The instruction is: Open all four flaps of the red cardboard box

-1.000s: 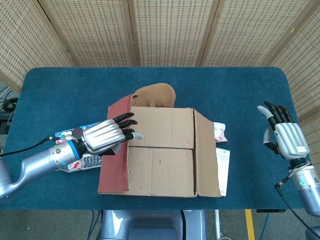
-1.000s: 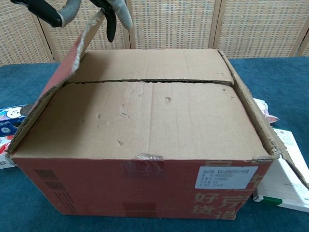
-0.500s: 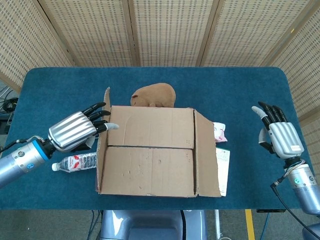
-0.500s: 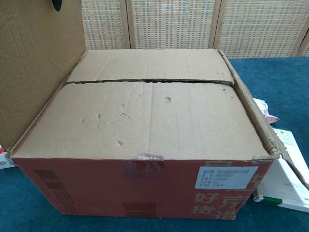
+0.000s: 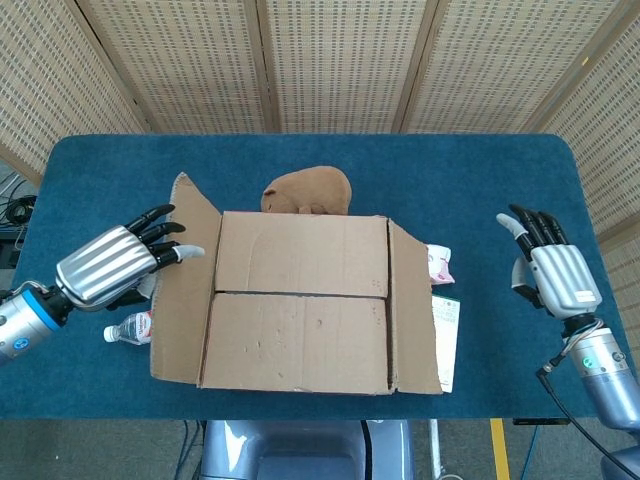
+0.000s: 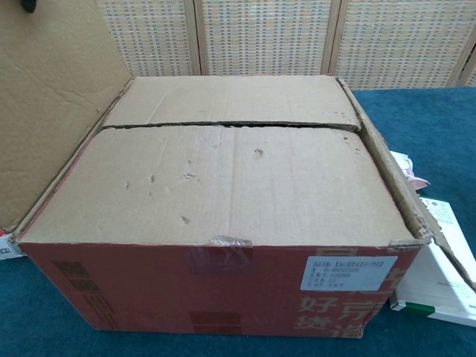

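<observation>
A red cardboard box [image 6: 223, 297] sits mid-bench. Its left flap [image 5: 183, 290] is folded outward, the left robot hand [image 5: 112, 265] touching it, fingers spread, grasping nothing. The right robot hand [image 5: 555, 270] waits released, well apart. Best to press the flap fully down before lifting the others.

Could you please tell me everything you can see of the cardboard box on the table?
The cardboard box is large, plain brown on its flaps and red on its sides, with pale printing and a white label on the near side. It stands upright on the blue table. Its left flap is folded outward, with the left hand at its outer edge. The right flap is folded outward and slopes down. The two inner flaps lie flat and closed, meeting at a seam; both are dented and scuffed.
</observation>
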Motion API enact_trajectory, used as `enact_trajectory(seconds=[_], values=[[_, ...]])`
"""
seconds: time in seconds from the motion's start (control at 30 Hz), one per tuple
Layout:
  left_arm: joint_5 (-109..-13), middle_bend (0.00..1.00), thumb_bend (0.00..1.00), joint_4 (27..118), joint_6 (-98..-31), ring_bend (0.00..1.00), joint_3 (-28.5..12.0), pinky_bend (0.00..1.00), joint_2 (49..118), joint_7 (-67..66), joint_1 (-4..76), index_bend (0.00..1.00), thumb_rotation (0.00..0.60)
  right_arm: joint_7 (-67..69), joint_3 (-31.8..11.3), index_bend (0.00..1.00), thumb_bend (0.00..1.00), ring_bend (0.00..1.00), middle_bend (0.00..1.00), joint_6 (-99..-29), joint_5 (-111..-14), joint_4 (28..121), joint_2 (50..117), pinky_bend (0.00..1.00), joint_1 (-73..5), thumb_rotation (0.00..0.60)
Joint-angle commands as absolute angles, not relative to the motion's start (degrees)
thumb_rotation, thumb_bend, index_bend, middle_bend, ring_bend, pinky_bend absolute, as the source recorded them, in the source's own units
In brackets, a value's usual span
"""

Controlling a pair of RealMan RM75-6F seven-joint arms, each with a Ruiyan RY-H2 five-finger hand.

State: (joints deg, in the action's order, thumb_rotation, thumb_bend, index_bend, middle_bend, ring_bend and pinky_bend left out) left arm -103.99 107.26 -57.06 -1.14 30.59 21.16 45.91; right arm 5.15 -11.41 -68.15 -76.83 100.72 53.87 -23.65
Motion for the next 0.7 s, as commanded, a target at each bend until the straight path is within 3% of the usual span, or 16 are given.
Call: enact_trajectory(seconds=[0.03, 0.4, 0.57, 0.7], values=[[-104.3, 0.4, 1.0, 106.5, -58.4, 0.16, -0.7, 0.0, 29.5, 22.0, 44.3, 0.19, 0.496, 4.7, -11.5, 0.09, 0.88, 0.0, 0.03, -68.0, -76.6, 101.0, 54.0, 0.0, -23.8, 0.6], [-104.0, 0.41, 0.95, 104.6, -60.4, 0.17, 0.1, 0.0, 27.6, 23.8, 39.3, 0.18, 0.496, 3.6, -11.6, 0.09, 0.88, 0.0, 0.03, -67.8, -75.9, 101.8, 54.2, 0.0, -23.8, 0.6], [-101.0, 0.4, 0.7, 105.1, -60.5, 0.17, -0.3, 0.0, 29.1, 19.9, 37.3, 0.17, 0.496, 4.2, -11.4, 0.09, 0.87, 0.0, 0.03, -68.0, -76.4, 101.6, 54.4, 0.0, -23.6, 0.6], [-96.4, 0.34, 0.47, 106.3, -61.7, 0.17, -1.6, 0.0, 33.0, 14.6, 35.2, 0.16, 0.495, 5.1, -11.2, 0.09, 0.79, 0.0, 0.03, -68.3, -76.9, 101.1, 54.7, 0.0, -23.4, 0.6]])
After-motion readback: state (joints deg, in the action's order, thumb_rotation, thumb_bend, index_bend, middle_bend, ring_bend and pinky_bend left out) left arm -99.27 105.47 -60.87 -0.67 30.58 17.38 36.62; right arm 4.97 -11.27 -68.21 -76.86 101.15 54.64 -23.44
